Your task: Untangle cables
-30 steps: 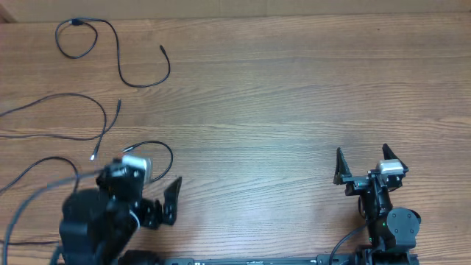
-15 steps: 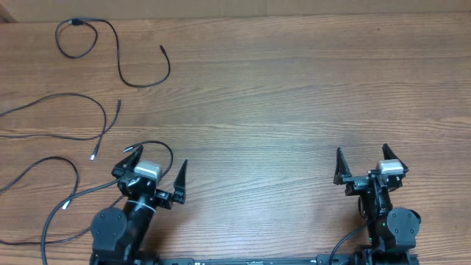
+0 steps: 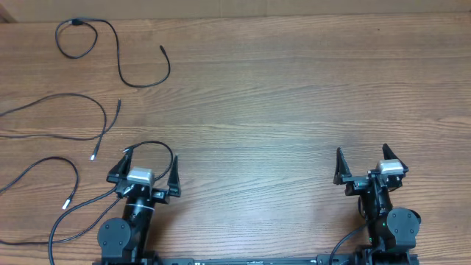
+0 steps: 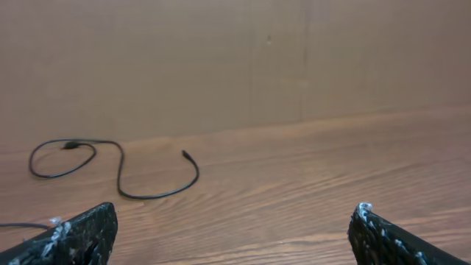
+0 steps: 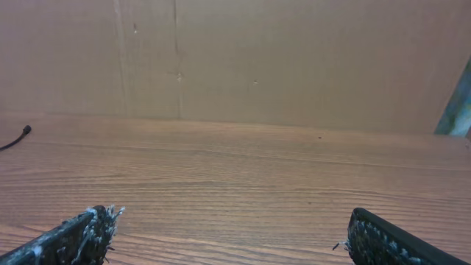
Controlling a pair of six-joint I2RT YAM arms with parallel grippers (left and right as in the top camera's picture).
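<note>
Three thin black cables lie apart on the left of the wooden table. The far cable (image 3: 121, 55) loops at the back left; it also shows in the left wrist view (image 4: 121, 173). The middle cable (image 3: 88, 103) curves at the left edge. The near cable (image 3: 73, 193) runs by my left arm, and its loop (image 3: 158, 145) lies just beyond the fingers. My left gripper (image 3: 143, 171) is open and empty at the front left; its fingers frame bare wood in the left wrist view (image 4: 232, 232). My right gripper (image 3: 362, 163) is open and empty at the front right, seen also in the right wrist view (image 5: 228, 235).
A brown cardboard wall (image 4: 235, 59) stands along the table's far edge. A cable tip (image 5: 18, 135) shows at the left edge of the right wrist view. The wooden table (image 3: 294, 96) spreads between the arms.
My left arm has swung from a higher, tilted pose to a lower one at the front left, fingers open. The near cable stayed still beside it. The right arm has not moved.
</note>
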